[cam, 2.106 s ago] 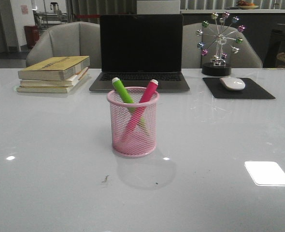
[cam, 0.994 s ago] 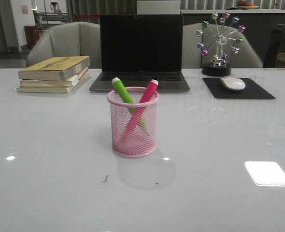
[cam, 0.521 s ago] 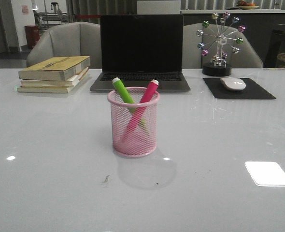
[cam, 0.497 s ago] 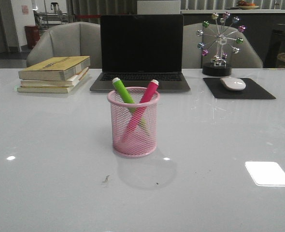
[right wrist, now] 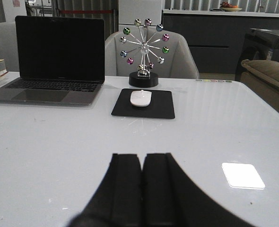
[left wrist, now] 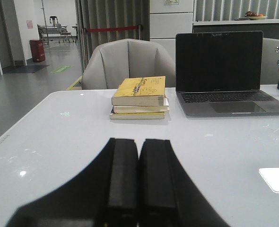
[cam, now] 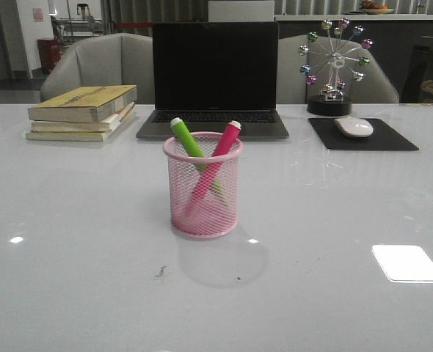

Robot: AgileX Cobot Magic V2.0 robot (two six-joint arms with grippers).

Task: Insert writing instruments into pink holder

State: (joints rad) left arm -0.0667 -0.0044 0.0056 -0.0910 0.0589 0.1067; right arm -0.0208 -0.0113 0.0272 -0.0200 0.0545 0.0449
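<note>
At the middle of the counter (cam: 70, 213), the pink holder (cam: 202, 185) stands upright with 2 markers crossed inside, green marker (cam: 186, 138) leaning left, magenta marker (cam: 222, 147) right. Nothing has shifted across the last 2 seconds, so the task looks complete. Only the wrist views show the arms: left pincer (left wrist: 138, 182) and right pincer (right wrist: 142, 187) each pressed together, empty, facing the books (left wrist: 139, 97) and mouse (right wrist: 141, 98), holder barely seen.
</note>
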